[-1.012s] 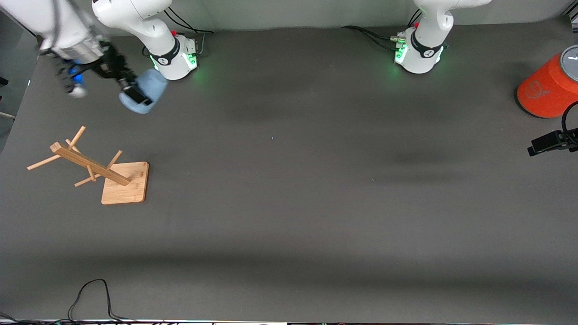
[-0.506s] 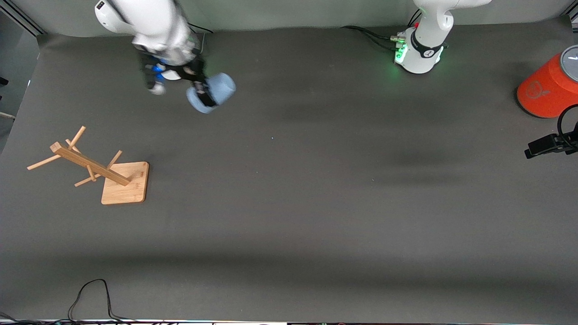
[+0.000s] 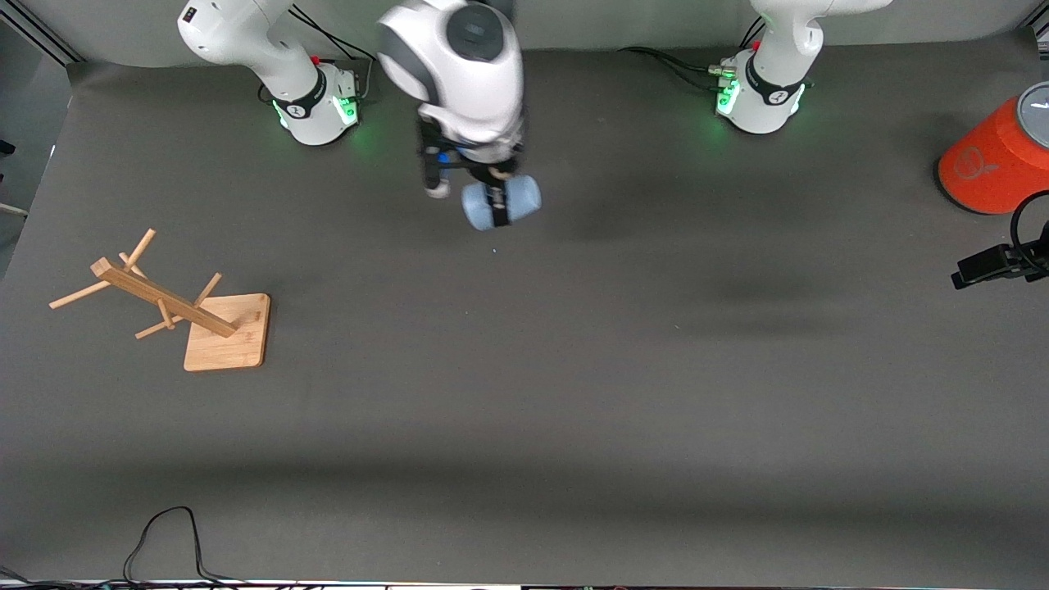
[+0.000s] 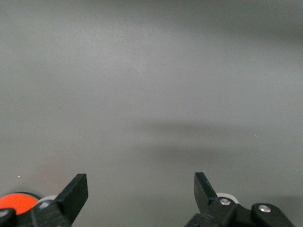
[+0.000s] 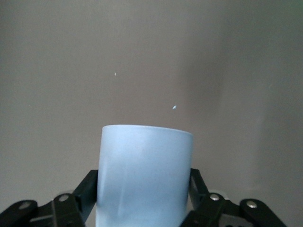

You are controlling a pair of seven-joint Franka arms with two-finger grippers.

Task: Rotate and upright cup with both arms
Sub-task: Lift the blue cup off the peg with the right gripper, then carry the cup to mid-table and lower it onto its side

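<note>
The pale blue cup hangs on its side above the table, a little nearer the front camera than the two bases and between them. My right gripper is shut on it, one black finger on each side of its wall. The cup's end points away from the wrist, and its opening cannot be seen. My left gripper is open and empty over bare table at the left arm's end. In the front view it shows only at the edge, beside the orange cylinder.
An orange cylinder with a grey lid stands at the left arm's end of the table; it also peeks into the left wrist view. A wooden peg rack on a square base sits toward the right arm's end. A black cable lies near the front edge.
The right arm has swung the held cup from over its own end of the table to the middle, turning it on the way. The left gripper has barely shifted.
</note>
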